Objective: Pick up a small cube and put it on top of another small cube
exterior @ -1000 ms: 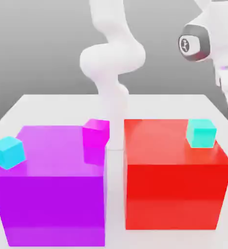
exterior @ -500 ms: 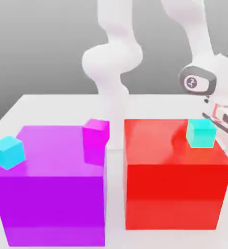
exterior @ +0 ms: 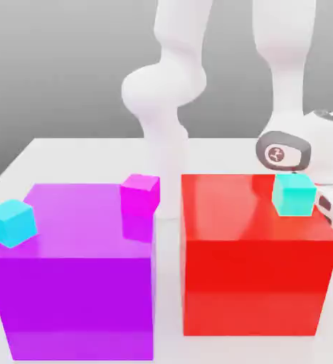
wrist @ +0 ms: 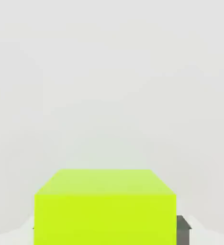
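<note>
- Your cyan cube (exterior: 11, 222) sits at the left edge of the purple block (exterior: 77, 270), on top.
- Magenta cube (exterior: 140, 193): same block's far right corner.
- Red block (exterior: 258, 274) carries a second cyan cube (exterior: 293, 194) at its far right corner.
- Your arm (exterior: 297, 146) dips behind it.
- Pincer clamped on the lime cube (wrist: 104, 206), close under the hand camera, white table (wrist: 109, 95) behind.
</note>
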